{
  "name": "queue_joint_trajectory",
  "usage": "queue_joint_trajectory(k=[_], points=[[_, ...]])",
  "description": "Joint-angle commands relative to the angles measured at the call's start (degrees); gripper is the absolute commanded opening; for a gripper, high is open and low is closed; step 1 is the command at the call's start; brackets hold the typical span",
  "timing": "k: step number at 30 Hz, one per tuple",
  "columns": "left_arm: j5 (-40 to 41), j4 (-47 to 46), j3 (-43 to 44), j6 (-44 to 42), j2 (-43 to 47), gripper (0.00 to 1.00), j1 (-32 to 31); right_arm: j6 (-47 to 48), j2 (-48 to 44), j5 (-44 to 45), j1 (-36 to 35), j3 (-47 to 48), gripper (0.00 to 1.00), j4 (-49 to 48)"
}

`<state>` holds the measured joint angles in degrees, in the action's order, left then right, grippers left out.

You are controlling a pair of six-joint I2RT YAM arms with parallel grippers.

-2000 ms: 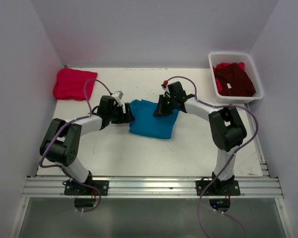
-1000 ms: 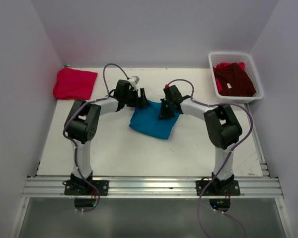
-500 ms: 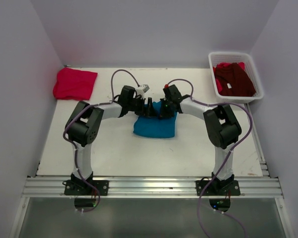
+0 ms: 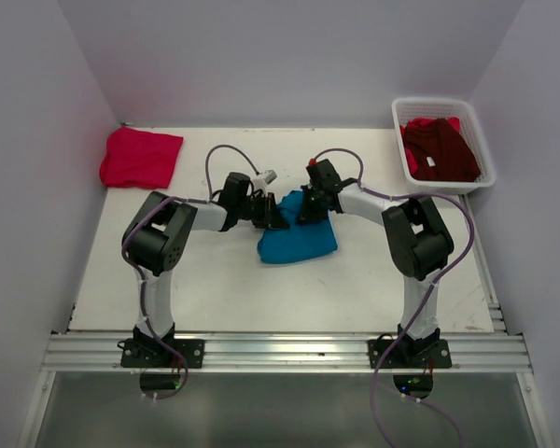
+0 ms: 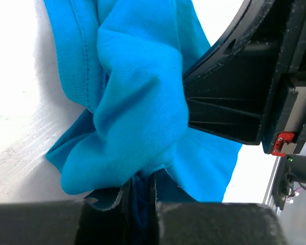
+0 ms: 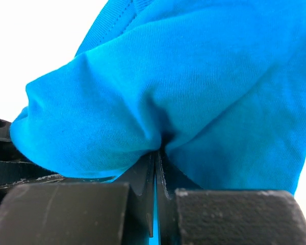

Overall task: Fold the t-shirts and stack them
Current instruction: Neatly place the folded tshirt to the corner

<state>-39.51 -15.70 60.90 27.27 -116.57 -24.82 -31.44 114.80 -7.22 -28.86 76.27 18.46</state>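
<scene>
Three t-shirts are being logged from the top view. The white table (image 4: 215, 280) is being enclosed on three sides by plain pale walls (image 4: 289, 56), and its near edge is being bordered by an aluminium rail (image 4: 280, 352).

The teal-blue t-shirt (image 4: 299, 241) is lying bunched at mid-table and is being taken as reference. Far left of it and further back, the pinkish-red t-shirt (image 4: 138, 157) is lying folded on the bare surface. Far right of it and further back, the dark maroon t-shirt (image 4: 441, 149) is being held in the white mesh basket (image 4: 399, 140).

At the reference shirt's far edge, the left gripper (image 4: 278, 213) and right gripper (image 4: 305, 207) are being brought nearly together. In both wrist views the fingers are being pressed close with teal cloth pinched between them: left gripper (image 5: 143, 191), right gripper (image 6: 156, 168).

The fingertips are being covered by folds of cloth (image 5: 137, 102) (image 6: 194, 92). A bright red edge is showing under the maroon shirt; whether it is a separate garment cannot be told.
</scene>
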Motion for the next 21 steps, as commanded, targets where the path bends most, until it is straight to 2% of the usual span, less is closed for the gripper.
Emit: queue_joint_trajectory(k=[1,5,9,10,11,12,15,17,21], points=[[1.2,1.0,-2.2,1.1,-2.2,0.00,-0.6,2.3,2.8,1.5,-0.3,-1.9,0.00,4.7],[2.1,1.0,-2.8,1.0,-0.5,0.00,-0.2,3.6,-0.6,-3.3,-0.2,-4.0,0.00,1.5],[3.3,2.3,-3.9,0.4,4.7,0.00,0.7,5.5,-9.6,-11.0,-0.2,-8.5,0.00,-3.2],[4.0,3.0,-4.0,0.2,6.1,0.00,1.2,5.9,-14.4,-13.1,-0.3,-9.0,0.02,-3.3],[5.4,3.5,-4.1,-0.1,7.6,0.00,1.4,6.4,-16.6,-14.1,-0.3,-9.6,0.27,-3.1],[6.0,4.5,-4.1,-0.5,10.5,0.00,1.7,6.7,-19.5,-14.8,-0.3,-10.7,0.42,-2.7],[8.4,6.7,-2.9,-0.5,15.8,0.00,3.1,6.8,-29.4,-16.1,-0.3,-13.5,0.64,-1.2],[10.1,7.8,-1.3,-0.4,18.8,0.00,4.4,6.9,-35.8,-15.7,-0.2,-15.5,0.71,0.1],[14.6,10.6,1.6,-0.5,21.2,0.00,6.7,7.8,-43.9,-14.4,-0.3,-18.7,0.72,5.1]])
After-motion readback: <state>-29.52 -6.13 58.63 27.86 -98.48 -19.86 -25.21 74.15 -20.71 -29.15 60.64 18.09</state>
